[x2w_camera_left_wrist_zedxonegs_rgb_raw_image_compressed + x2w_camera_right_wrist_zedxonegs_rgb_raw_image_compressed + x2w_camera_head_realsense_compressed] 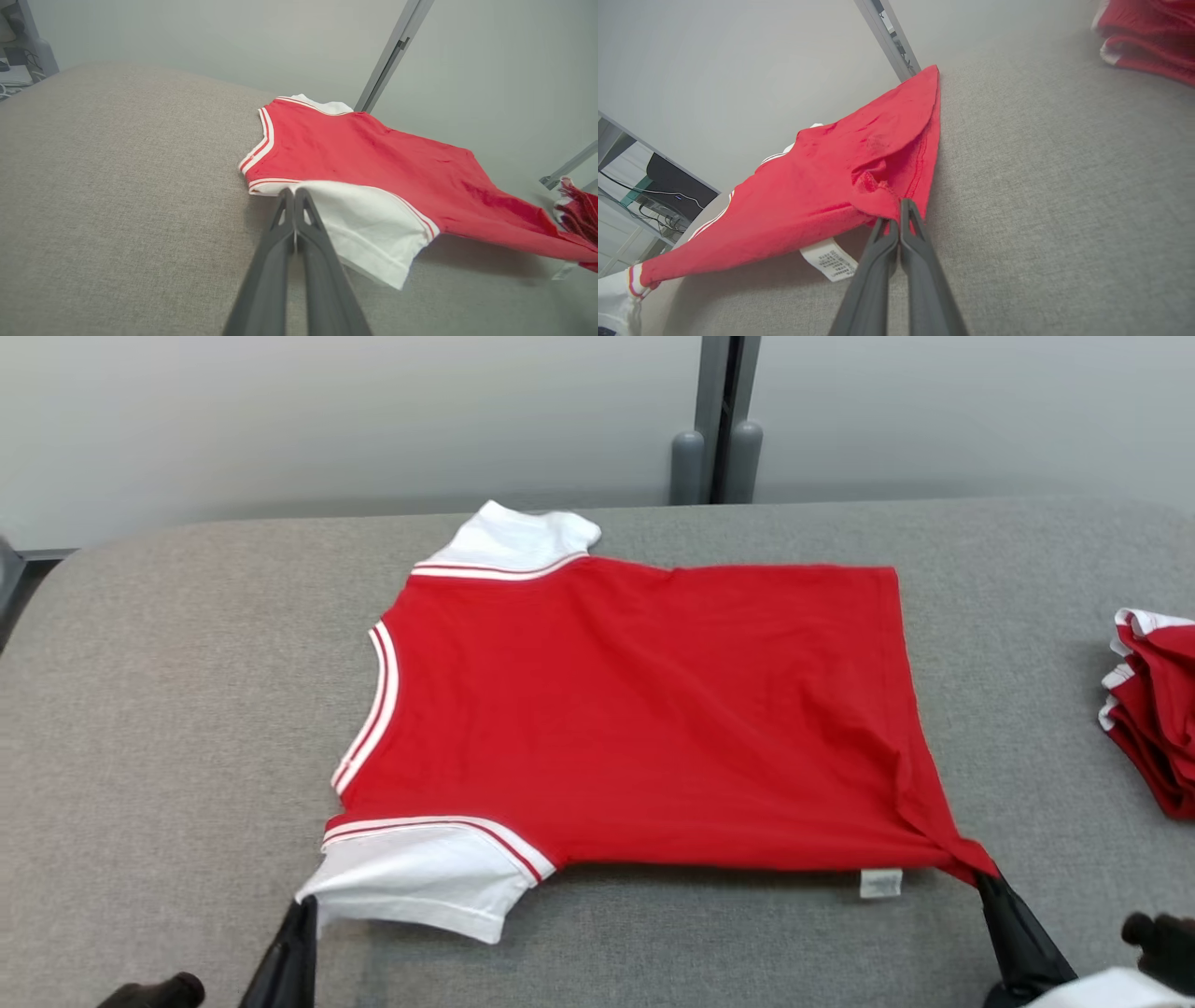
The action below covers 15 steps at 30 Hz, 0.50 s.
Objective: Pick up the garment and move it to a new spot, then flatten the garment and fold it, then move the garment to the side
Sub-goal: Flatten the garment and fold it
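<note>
1. A red shirt lies spread out near the middle of the grey table. In the head view it is turned sideways, with the neck toward 9 o'clock and the hem toward 3 o'clock.
2. The body is plain red. Both short sleeves are white, and each meets the body at a band of red and white stripes. The neckline has the same white striping.
3. The far sleeve sticks out at 11 o'clock, and the near sleeve lies at 7 o'clock.
4. The cloth is mostly smooth, with soft creases running toward the near hem corner. That corner is drawn out to a point at 5 o'clock.
5. The near edge is raised a little off the table, with a shadow beneath it. A small white label hangs from this edge.
6. The left gripper sits at 7 o'clock. Its two dark fingers are pressed together, pinching the outer corner of the near sleeve.
7. The right gripper sits at 5 o'clock. Its fingers are pressed together too, pinching the pointed hem corner.
8. A pile of red clothes lies at 3 o'clock, well apart from the shirt.
</note>
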Available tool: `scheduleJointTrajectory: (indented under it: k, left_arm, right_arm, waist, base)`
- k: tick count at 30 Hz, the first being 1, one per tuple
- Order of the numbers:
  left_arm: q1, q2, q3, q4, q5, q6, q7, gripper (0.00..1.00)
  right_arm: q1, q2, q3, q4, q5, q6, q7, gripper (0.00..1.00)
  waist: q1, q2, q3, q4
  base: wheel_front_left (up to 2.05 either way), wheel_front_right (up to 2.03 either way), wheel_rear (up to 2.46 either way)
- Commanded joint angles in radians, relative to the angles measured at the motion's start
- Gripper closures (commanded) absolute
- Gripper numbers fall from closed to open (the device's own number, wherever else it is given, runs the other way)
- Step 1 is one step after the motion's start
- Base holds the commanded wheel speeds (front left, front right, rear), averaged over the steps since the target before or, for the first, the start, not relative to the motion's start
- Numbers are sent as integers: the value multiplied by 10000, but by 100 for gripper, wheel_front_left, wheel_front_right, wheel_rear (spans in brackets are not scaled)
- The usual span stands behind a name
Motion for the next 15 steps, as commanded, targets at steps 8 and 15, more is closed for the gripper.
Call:
scheduleJointTrajectory:
  k: [8,15]
  left_arm:
    - [1033,321,-311,-1600,287,695,1007,100]
    - [1329,494,-289,-2367,257,1095,1611,100]
  right_arm:
    - [1662,182,-1021,-747,-550,1,299,100]
    - [2605,595,-1750,-1701,-1191,1,1227,100]
  waist:
    - [0,-1,-336,354]
    - [0,-1,-287,379]
  base:
    - [0,0,0]
    - [0,0,0]
